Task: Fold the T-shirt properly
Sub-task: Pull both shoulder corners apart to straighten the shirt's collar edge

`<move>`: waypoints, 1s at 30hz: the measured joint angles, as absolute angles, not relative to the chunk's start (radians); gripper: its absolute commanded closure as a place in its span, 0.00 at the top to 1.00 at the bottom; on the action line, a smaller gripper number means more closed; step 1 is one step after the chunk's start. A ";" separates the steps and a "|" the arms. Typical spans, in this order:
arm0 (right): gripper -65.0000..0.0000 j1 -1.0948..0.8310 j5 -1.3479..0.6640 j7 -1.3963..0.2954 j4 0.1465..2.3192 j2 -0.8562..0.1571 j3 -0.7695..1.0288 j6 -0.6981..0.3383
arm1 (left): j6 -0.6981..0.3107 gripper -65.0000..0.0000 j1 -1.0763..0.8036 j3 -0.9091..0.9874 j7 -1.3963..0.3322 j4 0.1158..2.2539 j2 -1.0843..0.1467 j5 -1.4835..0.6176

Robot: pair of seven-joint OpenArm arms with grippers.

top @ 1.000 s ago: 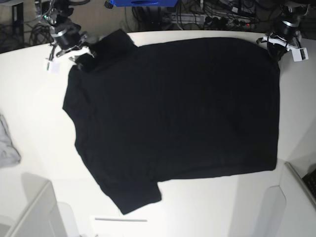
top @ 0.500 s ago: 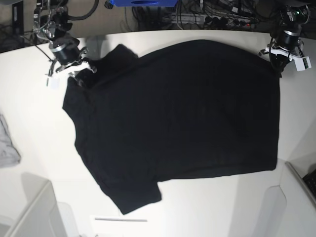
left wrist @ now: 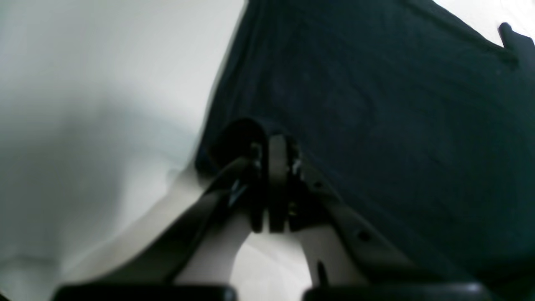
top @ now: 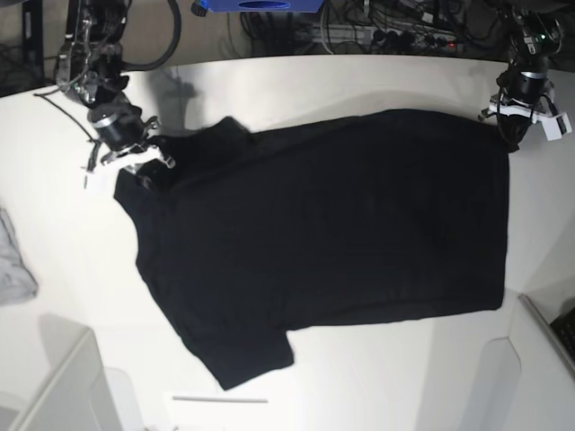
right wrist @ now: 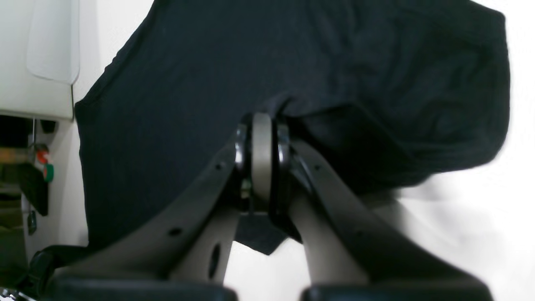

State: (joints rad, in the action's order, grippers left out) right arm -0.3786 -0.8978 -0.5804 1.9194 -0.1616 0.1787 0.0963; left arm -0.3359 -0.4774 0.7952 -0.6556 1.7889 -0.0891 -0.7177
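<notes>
Black cloth fills the middle of the white table: the T-shirt lies plain side up, mostly flat, with its hem edge running down the 3 o'clock side and one short sleeve jutting toward 7 o'clock. The far edge, at 12 o'clock, is drawn inward off the table, so a bare white strip shows behind it. At the 10 o'clock corner the other sleeve is bunched and lifted into a loose fold.

That bunched corner is pinched by the right gripper; the right wrist view shows its jaws pressed together on a ridge of the cloth, with the fabric sagging away on either side. At 2 o'clock the left gripper is clamped on the hem corner; in the left wrist view its jaws meet on the dark edge, the table pale beside it.

Further out, a small grey cloth lies at the 9 o'clock edge, well apart from the shirt. A thin pale strip rests near 6 o'clock, just below the sleeve.
</notes>
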 measured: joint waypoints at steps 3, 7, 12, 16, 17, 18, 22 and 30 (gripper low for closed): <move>0.00 -0.345 -0.898 -0.577 1.885 -0.162 0.177 0.097 | -0.336 0.00 -0.451 0.795 -0.655 1.758 -0.090 -0.715; 0.00 -0.331 -0.895 -0.580 1.840 -0.162 0.177 0.098 | -0.336 0.00 -0.449 0.795 -0.656 1.732 -0.090 -0.714; 0.00 -0.302 -0.894 -0.579 1.806 -0.162 0.177 0.098 | -0.336 0.00 -0.422 0.796 -0.654 1.716 -0.096 -0.712; 0.00 -0.273 -0.895 -0.577 1.781 -0.162 0.177 0.098 | -0.286 0.00 -0.421 0.790 -0.655 1.705 -0.097 -0.712; 0.00 -0.264 -0.894 -0.577 1.772 -0.162 0.177 0.098 | -0.286 0.00 -0.418 0.790 -0.656 1.705 -0.096 -0.712; 0.00 -0.257 -0.895 -0.577 1.762 -0.162 0.177 0.098 | -0.285 0.00 -0.411 0.790 -0.655 1.704 -0.095 -0.712; 0.00 -0.231 -0.894 -0.580 1.734 -0.162 0.177 0.098 | -0.287 0.00 -0.396 0.789 -0.654 1.704 -0.098 -0.712; 0.00 -0.172 -0.894 -0.628 1.696 -0.159 0.177 0.098 | -0.284 0.00 -0.345 0.797 -0.748 1.703 -0.098 -0.712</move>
State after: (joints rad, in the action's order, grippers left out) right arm -0.1719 -0.8940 -0.6281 1.6962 -0.1593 0.1768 0.0978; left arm -0.2836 -0.3447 0.7975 -0.7479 1.7035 -0.0982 -0.7116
